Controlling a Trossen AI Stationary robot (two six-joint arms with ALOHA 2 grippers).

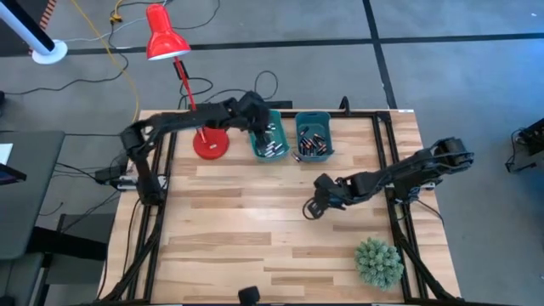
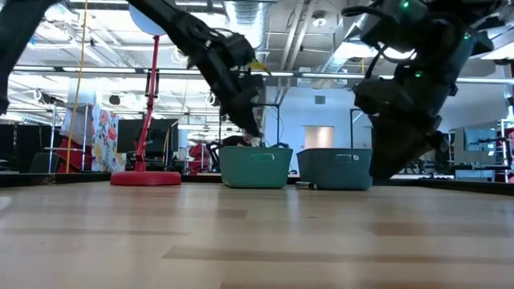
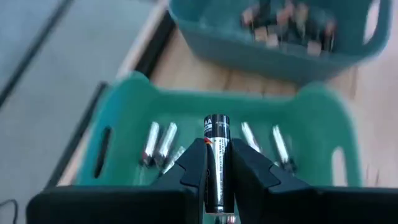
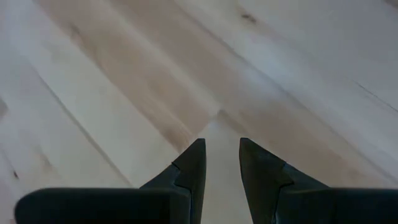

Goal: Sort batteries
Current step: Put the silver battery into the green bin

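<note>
Left claw (image 3: 217, 180) clamping a battery (image 3: 216, 163) above left bin's (image 3: 118, 106) rim, right claw (image 4: 219, 163) slightly parted — empty, over bare tabletop (image 4: 124, 93)

Bright, even overhead light, soft shadows — the far bin (image 3: 280, 37) blurs in the left wrist view.

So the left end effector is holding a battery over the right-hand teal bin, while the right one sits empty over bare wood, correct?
Not quite. The left end effector holds the battery over the left teal bin, not the right one; the high view shows it. The right end effector is indeed empty over bare wood.
</note>
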